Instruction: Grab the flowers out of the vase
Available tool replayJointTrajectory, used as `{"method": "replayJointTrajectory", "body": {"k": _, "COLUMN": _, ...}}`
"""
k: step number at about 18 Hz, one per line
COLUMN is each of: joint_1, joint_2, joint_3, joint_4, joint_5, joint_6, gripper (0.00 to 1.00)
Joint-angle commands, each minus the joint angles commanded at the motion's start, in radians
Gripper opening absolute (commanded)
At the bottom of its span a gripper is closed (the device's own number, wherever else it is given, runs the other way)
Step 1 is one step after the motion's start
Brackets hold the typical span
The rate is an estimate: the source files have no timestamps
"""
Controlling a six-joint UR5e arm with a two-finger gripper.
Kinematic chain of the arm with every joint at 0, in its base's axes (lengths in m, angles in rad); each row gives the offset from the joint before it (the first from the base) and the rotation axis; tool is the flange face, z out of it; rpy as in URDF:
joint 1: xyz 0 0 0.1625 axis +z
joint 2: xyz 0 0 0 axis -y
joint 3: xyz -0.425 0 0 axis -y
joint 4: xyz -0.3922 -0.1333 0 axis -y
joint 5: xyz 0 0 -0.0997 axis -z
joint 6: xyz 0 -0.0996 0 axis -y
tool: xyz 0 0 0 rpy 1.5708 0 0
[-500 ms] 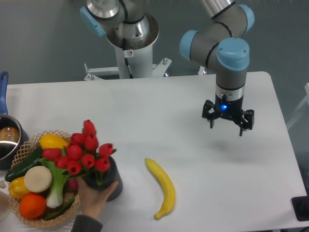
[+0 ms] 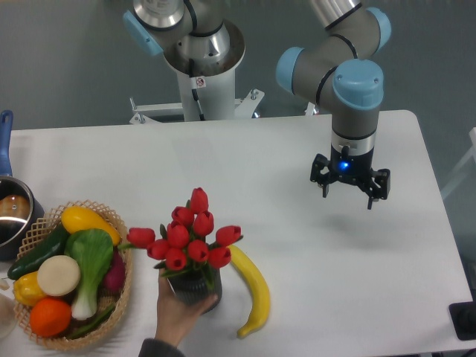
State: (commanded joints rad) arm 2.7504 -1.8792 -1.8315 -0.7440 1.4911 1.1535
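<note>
Low on the table (image 2: pixel 245 156), just left of centre, you have the flowers (image 2: pixel 190 236) — a bunch of red tulip buds spreading wider than the vase (image 2: pixel 195 286) they stand in, stems running roughly upright into its mouth. The vase is dark and mostly hidden: the blooms cover its top and a person's hand (image 2: pixel 178 312) wraps its lower body from the near edge, so it is not yet free-standing. A banana (image 2: pixel 251 288) lies just beside the vase at its three o'clock, the upper end tucked near the outermost bud. At the vase's nine o'clock sits a wicker basket (image 2: pixel 119 294) of produce, and past that, at the table's left edge, a steel pot (image 2: pixel 13 212) with a blue handle.

The gripper (image 2: pixel 349 186) hangs over bare tabletop well apart from all of this, fingers spread and holding nothing. From it, the bunch lies toward roughly eight o'clock — across and toward the near edge. Judging from this, you have the whole approach still ahead, and with upright stems a grasp from above onto the buds or from the side below them looks likely. Mind the hand on the vase and the banana crowding the right flank.
</note>
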Motion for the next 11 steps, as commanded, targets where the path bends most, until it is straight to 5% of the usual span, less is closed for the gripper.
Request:
{"method": "replayJointTrajectory", "body": {"k": 5, "joint_1": -0.032, "joint_2": 0.029, "joint_3": 0.0, "joint_4": 0.009, "joint_5": -0.15, "joint_6": -0.145, "gripper": 1.0}}
{"method": "replayJointTrajectory", "body": {"k": 11, "joint_1": -0.086, "joint_2": 0.064, "joint_3": -0.003, "joint_4": 0.026, "joint_5": -0.19, "joint_6": -0.147, "gripper": 1.0}}
